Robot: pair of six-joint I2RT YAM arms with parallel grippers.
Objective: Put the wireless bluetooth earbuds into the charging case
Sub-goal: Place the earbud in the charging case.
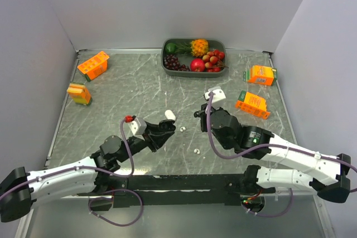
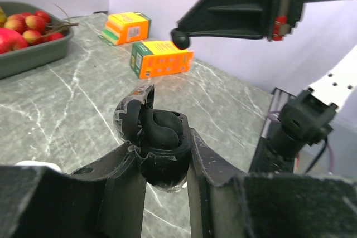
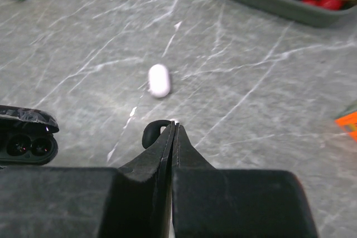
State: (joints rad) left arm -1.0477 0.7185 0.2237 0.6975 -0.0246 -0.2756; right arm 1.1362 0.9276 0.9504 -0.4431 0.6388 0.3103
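Note:
My left gripper (image 1: 160,133) is shut on an open black charging case (image 2: 163,137), held off the table with its lid (image 2: 133,116) tipped back. The case also shows in the right wrist view (image 3: 27,140), with two round sockets. My right gripper (image 1: 198,114) is shut on a glossy black earbud (image 3: 149,134), which hangs above and beyond the case in the left wrist view (image 2: 180,38). Two white earbuds (image 1: 182,129) (image 1: 196,151) lie on the table between the arms. A closed white case (image 3: 159,80) lies ahead of the right gripper. The second black earbud is not visible.
A grey tray of fruit (image 1: 166,65) stands at the back centre. Orange cartons lie at the back left (image 1: 93,65) (image 1: 79,93) and at the right (image 1: 261,74) (image 1: 252,103). Grey walls close in the table on three sides.

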